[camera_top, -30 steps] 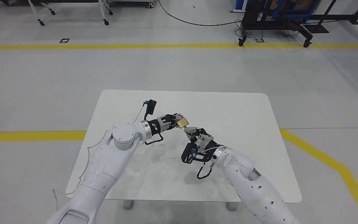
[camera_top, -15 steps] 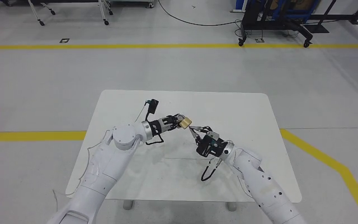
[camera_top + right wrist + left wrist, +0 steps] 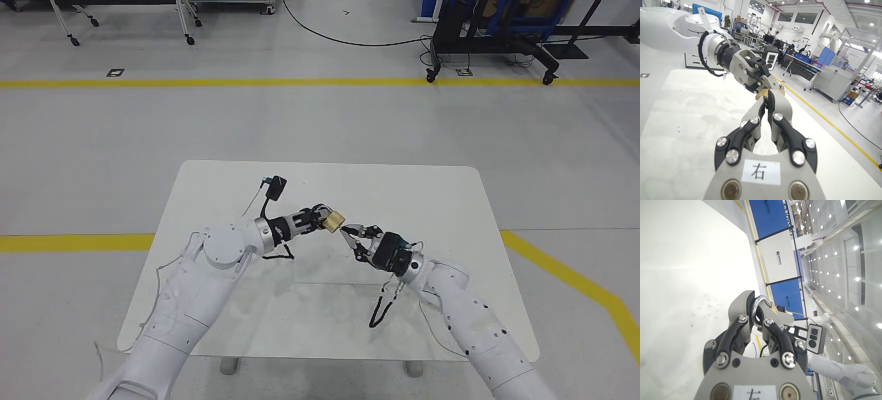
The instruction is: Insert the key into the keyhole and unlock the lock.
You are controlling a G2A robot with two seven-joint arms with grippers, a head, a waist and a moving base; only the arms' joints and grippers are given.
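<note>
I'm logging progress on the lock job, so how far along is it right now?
Done: the left gripper holds the brass lock off the table, and the right gripper holds the key. In hand: turning the key at the lock's end; whether it has gone in I cannot tell. Left: finishing the turn and freeing the shackle.

Mid-frame in the top view, over the worktop (image 3: 430, 200), the left hand (image 3: 322, 217) grips the padlock (image 3: 333, 219). The right hand (image 3: 347, 231), pinching the key (image 3: 765, 98), sits just lower right of it.
</note>
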